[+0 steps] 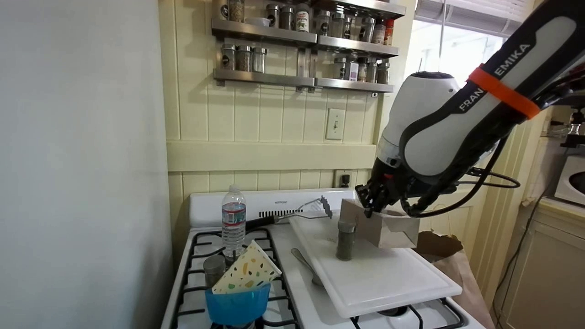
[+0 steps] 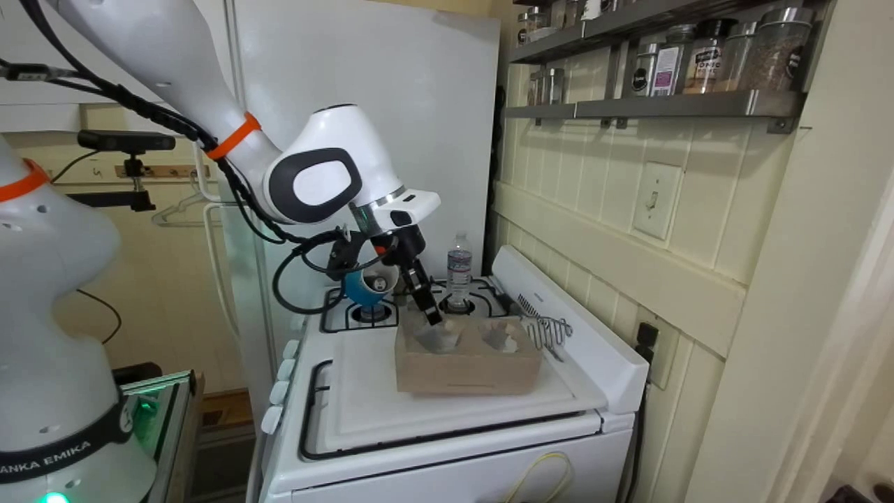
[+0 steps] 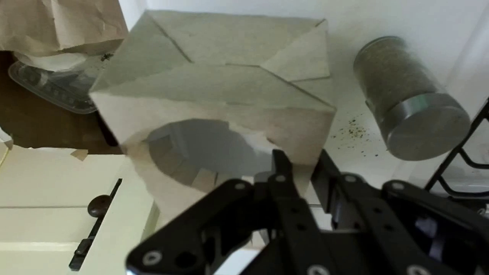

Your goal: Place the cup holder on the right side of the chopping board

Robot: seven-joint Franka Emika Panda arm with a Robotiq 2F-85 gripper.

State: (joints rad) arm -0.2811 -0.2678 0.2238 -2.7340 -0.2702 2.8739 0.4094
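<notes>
Gripper (image 3: 301,164) pinching cup holder (image 3: 229,86) edge; jar (image 1: 346,244) near; chopping board (image 1: 388,283) front open.

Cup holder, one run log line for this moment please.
gripper: closed on edge of cup holder | cup holder: over chopping board, contact unclear | jar: upright on board

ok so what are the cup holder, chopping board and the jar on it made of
Cup holder: probably matte grey-brown cardboard, judging by its folded flaps and ragged-edged openings.
Chopping board: likely plastic, plain white and smooth, with no wood grain showing.
Jar: clear glass or possibly plastic, as the contents show through; its lid looks like metal, from the silvery sheen.
</notes>
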